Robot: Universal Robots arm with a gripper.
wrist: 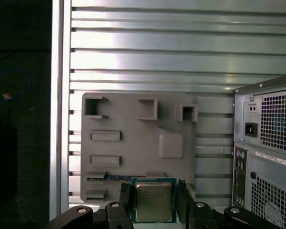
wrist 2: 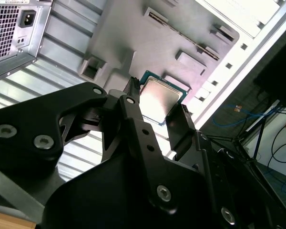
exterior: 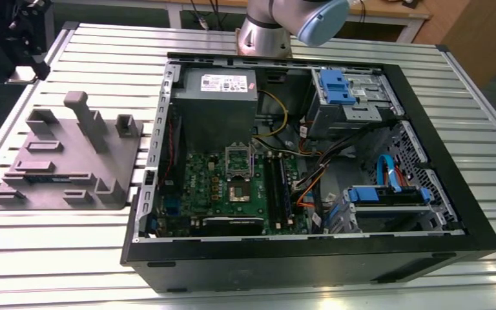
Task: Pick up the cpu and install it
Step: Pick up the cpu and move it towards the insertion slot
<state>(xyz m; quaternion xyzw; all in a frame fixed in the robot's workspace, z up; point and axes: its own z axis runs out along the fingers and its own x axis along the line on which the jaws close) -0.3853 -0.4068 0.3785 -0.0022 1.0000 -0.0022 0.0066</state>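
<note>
One grey moulded fixture tray (exterior: 114,158), with raised blocks and pockets, lies flat on the slatted aluminium table (exterior: 59,258), just beside the open black computer case (exterior: 317,255) on the exterior view's left of it. Well above that tray, and so off to the same side of the case, hangs the black two-finger gripper (wrist: 153,192), its fingers pointing down at the tray in both wrist views. Its jaws are set narrow and clamped on the cpu (wrist: 152,202), a small flat square chip with a silver-grey metal top and a green border. One finger bears on each of two opposite edges, and the chip sits level between the fingertips with its metal face toward the wrist. The chip is square, so no long axis governs; in the first wrist view the clamped edges run parallel to the case's rear panel. Inside the case, the large green circuit board (exterior: 201,184) carries a socket (exterior: 237,188) that appears uncovered and vacant. Behind the case's far wall, the arm's silver column (exterior: 263,35) rises out of frame.
</note>
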